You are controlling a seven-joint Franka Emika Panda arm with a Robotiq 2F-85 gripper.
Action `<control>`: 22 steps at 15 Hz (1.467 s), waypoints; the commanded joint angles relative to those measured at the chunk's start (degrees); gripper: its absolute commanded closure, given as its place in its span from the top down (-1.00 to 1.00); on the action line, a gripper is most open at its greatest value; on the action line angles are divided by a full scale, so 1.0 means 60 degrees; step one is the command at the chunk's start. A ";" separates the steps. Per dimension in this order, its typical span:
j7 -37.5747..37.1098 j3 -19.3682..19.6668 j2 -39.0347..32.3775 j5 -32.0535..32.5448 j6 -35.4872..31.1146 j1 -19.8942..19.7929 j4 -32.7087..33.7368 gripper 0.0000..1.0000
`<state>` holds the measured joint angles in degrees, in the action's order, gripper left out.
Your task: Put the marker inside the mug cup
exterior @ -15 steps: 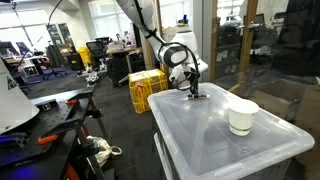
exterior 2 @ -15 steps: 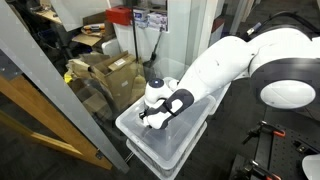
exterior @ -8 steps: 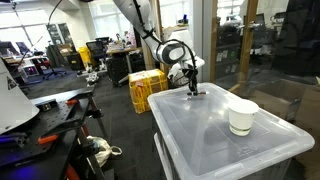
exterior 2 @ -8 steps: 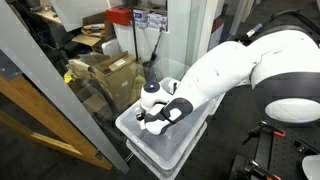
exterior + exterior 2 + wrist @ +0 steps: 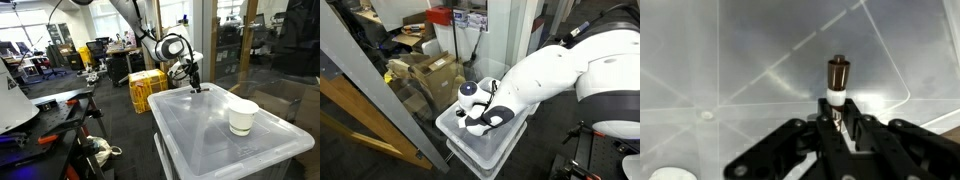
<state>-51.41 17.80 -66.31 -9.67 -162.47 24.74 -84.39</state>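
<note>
Pinching marker (image 5: pixel 838 78), end effector (image 5: pixel 841 118) closed around it

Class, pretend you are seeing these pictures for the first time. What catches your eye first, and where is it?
The bulky white arm fills much of an exterior view, bent over a translucent lid. In the wrist view the hand pinches a dark marker that sticks out past its fingertips above the lid. A cream cup stands alone on the lid, apart from the hand.
</note>
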 commanded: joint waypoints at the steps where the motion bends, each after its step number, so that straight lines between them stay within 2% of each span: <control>1: -0.0683 0.0486 0.0567 0.0429 0.0344 0.0474 -0.0672 -0.90; 5: -0.0554 0.0459 0.0955 0.0773 0.0504 0.0489 -0.1054 -0.90; 11: -0.0667 0.0762 0.1820 0.1446 0.1191 0.0625 -0.1914 -0.90; 17: -0.1583 0.1430 0.2552 0.2479 0.2096 0.0960 -0.2568 -0.90; 22: -0.2655 0.1536 0.2880 0.3585 0.3101 0.0978 -0.2586 -0.90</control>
<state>-62.93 26.08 -52.20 8.08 -147.78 29.29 -97.56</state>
